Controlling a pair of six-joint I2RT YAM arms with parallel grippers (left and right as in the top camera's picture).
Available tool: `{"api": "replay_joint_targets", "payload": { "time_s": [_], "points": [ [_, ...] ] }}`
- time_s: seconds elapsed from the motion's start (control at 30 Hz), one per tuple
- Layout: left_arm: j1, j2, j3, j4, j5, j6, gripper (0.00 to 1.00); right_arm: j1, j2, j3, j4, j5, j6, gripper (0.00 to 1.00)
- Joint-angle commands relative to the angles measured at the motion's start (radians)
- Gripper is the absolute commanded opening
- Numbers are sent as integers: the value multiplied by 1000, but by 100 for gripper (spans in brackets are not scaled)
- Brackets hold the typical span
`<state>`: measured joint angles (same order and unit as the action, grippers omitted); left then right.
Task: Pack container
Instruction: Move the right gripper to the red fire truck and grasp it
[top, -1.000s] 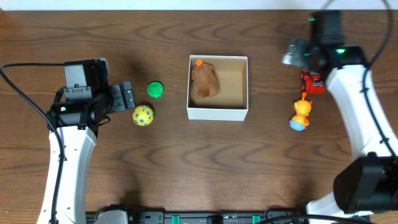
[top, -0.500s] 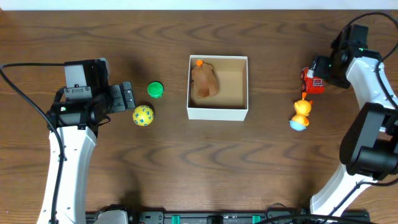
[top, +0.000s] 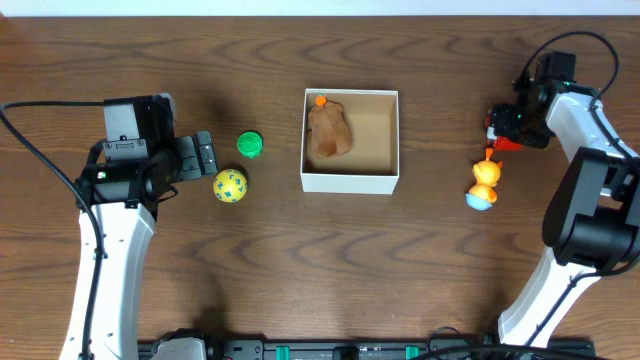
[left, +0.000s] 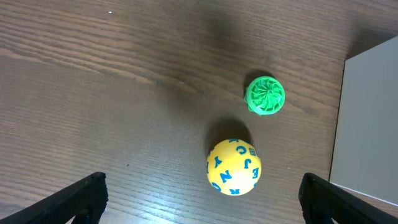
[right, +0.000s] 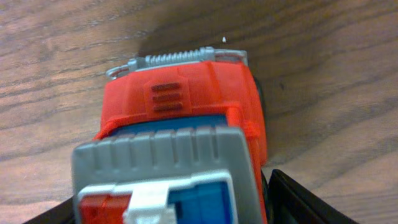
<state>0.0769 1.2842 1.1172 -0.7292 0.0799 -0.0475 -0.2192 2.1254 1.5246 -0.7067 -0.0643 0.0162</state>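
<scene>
The container is a white box with a tan inside at the table's centre. A brown toy with an orange knob lies in its left half. A red toy truck stands to the right of the box and fills the right wrist view. My right gripper is open, with one finger on each side of the truck. My left gripper is open and empty. It is just left of a yellow lettered ball and a green toy, both in the left wrist view.
An orange and blue duck-like toy lies just in front of the truck. The container's white wall shows at the right edge of the left wrist view. My left gripper's fingertips frame the yellow ball in that view.
My right arm has swung from the back right and come down over the red truck, fingers now on either side of it. The left arm and the toys have not moved.
</scene>
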Motion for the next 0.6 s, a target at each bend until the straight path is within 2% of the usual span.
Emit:
{"api": "replay_joint_targets", "payload": {
  "time_s": [0.0,0.07,0.23,0.33,0.43,0.57],
  "points": [
    [3,3,18,0,6,17,98,17,14,-3,1,-8,-10,66],
    [3,3,18,0,6,17,98,17,14,-3,-4,-7,-10,66],
    [3,3,18,0,6,17,98,18,12,0,-11,-7,-9,54],
    [3,3,18,0,6,17,98,20,-8,15,-26,-9,10,53],
    [3,3,18,0,6,17,98,39,-72,35,-40,-31,14,48],
    [3,3,18,0,6,17,98,95,-202,50,-50,-71,14,45]
  ]
}}
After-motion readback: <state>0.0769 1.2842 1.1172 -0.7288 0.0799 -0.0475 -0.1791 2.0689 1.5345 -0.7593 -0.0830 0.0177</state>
